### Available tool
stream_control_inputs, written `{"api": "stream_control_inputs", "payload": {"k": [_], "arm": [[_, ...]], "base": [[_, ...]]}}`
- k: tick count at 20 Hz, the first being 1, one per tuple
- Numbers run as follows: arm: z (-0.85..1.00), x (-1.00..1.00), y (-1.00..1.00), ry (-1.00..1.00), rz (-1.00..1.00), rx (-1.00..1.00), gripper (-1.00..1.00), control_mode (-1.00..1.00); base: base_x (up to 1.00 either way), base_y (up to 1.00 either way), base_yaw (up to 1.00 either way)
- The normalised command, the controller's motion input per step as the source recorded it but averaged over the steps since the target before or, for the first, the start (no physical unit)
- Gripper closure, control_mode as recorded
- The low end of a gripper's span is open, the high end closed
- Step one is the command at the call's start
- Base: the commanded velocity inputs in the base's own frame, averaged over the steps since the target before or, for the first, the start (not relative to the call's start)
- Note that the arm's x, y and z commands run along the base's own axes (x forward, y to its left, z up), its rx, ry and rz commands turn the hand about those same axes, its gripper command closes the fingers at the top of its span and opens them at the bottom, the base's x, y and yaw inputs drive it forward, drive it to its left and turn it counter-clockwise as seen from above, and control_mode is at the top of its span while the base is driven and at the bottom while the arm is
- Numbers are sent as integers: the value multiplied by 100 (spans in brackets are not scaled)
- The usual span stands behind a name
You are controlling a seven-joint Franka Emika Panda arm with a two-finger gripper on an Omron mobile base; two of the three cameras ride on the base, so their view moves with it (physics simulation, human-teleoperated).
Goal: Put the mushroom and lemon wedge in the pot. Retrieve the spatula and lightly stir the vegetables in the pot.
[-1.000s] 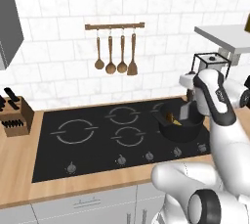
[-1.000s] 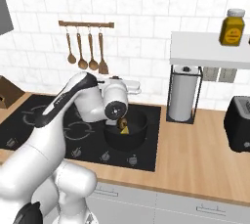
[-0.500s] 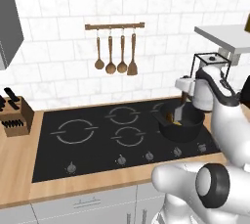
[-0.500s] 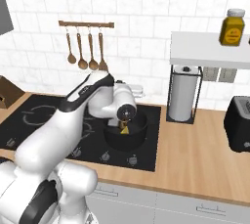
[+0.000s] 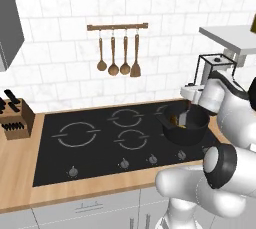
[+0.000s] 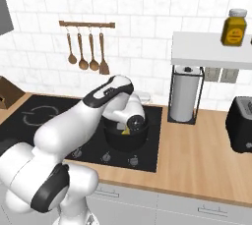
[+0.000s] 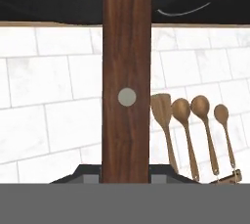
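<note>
Two task stages appear complete: we see small yellow and brown vegetables (image 6: 126,130) inside the low black pot (image 5: 185,125) on the hob's right, and our gripper (image 5: 192,94) clamps the brown-handled spatula (image 7: 126,81). Stirring remains.

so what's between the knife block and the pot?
In the left base view, between the knife block and the pot lies just the black hob, its rings bare. Nothing stands on that stretch.

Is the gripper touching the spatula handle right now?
Touching. In the hand view the spatula's wooden handle runs up from between the fingertips of the gripper, which is shut on it.
</note>
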Motion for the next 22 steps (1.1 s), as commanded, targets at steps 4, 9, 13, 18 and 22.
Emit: {"api": "stream_control_inputs", "payload": {"k": [4, 9, 13, 18, 22], "arm": [[-27, 24, -3, 0, 0, -1, 100, -100], [-8, 11, -6, 0, 0, -2, 100, -100], [-23, 37, 0, -6, 0, -2, 100, -100], [-28, 12, 0, -5, 0, -6, 100, -100], [-60, 0, 9, 0, 1, -3, 100, -100]], "base": [[0, 0, 0], [0, 0, 0], [0, 0, 0], [0, 0, 0], [0, 0, 0]]}}
